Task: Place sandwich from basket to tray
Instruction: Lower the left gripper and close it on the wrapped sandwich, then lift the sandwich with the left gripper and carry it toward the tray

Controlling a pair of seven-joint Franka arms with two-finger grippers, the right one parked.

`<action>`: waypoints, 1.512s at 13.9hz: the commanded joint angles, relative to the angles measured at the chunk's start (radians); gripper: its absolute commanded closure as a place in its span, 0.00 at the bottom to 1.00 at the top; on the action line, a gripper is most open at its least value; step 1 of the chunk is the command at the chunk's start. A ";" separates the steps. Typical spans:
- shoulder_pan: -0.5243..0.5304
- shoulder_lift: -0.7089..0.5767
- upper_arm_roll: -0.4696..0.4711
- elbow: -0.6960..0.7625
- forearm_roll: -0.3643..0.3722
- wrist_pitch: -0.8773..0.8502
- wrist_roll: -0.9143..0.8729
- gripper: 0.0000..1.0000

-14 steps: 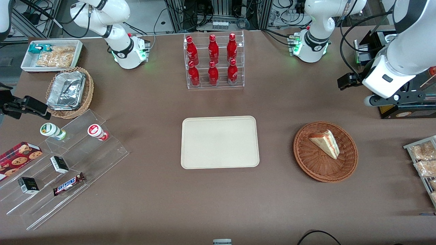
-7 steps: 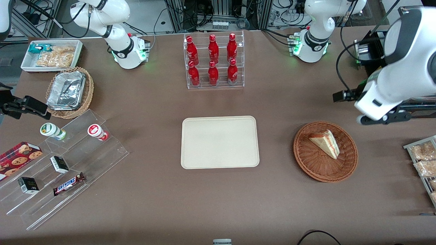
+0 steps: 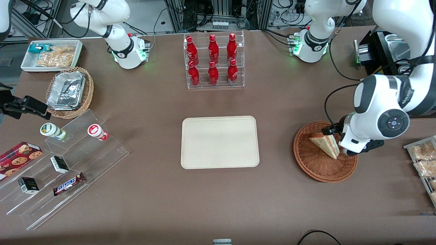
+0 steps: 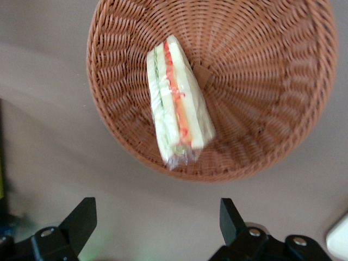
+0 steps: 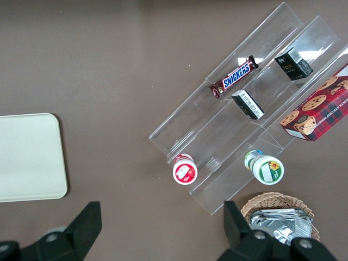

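Observation:
The sandwich (image 3: 325,144) is a pale wedge with red and green layers, clear wrapped, lying in the reddish-brown wicker basket (image 3: 316,166). The cream tray (image 3: 219,142) lies flat mid-table, beside the basket toward the parked arm's end, with nothing on it. The left arm's wrist (image 3: 361,136) hangs over the basket's rim on the working arm's end. In the left wrist view my gripper (image 4: 156,212) is open and holds nothing. Its fingers (image 4: 84,215) are spread wide above the basket (image 4: 261,81), near the sandwich (image 4: 176,109).
A clear rack of red bottles (image 3: 214,61) stands farther from the camera than the tray. Bagged snacks (image 3: 424,160) lie at the working arm's end, near the basket. A black box (image 3: 381,51) sits farther back. Acrylic steps (image 3: 68,163) and a lighter foil-tray basket (image 3: 69,90) lie toward the parked arm's end.
The left arm has swung down and nearer to the camera, from above the table near the black box to over the basket's rim. The sandwich has not moved.

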 commanded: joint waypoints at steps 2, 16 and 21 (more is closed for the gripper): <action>0.009 -0.039 0.040 -0.235 0.007 0.319 -0.104 0.00; -0.005 0.037 0.036 -0.234 0.007 0.503 -0.349 0.85; -0.027 0.019 -0.131 0.074 -0.001 0.062 -0.342 0.85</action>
